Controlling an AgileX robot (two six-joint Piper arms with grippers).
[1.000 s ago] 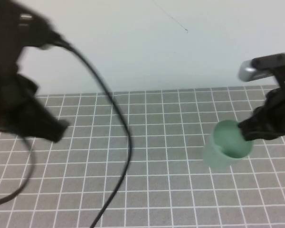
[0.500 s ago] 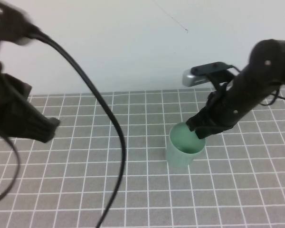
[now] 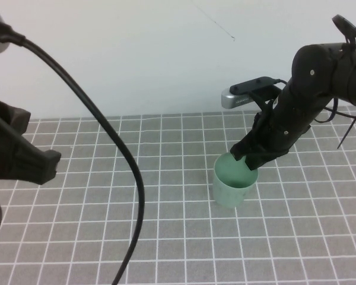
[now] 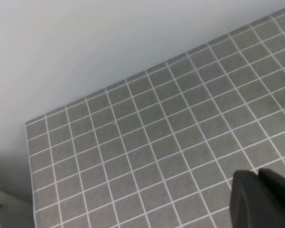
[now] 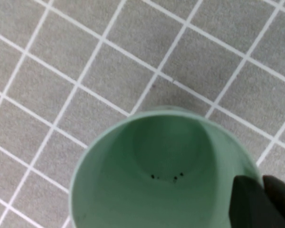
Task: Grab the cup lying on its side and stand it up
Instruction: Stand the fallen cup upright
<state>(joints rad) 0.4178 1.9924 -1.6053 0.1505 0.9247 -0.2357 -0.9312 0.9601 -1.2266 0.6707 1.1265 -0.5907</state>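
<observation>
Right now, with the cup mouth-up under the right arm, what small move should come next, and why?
Probably open the right claw and lift away. The cup appears upright on the grid mat, mouth up, with the claw gripping its far rim. The left claw sits idle at the left edge.

Cup [image 3: 232,185] stands upright on the gridded mat [image 3: 166,237], right of centre. Right gripper [image 3: 248,159] sits at its far-right rim – touching it. Left gripper [image 3: 38,166] is well apart at the mat's left edge (cable [image 3: 115,148] runs between them, toward the front).
</observation>
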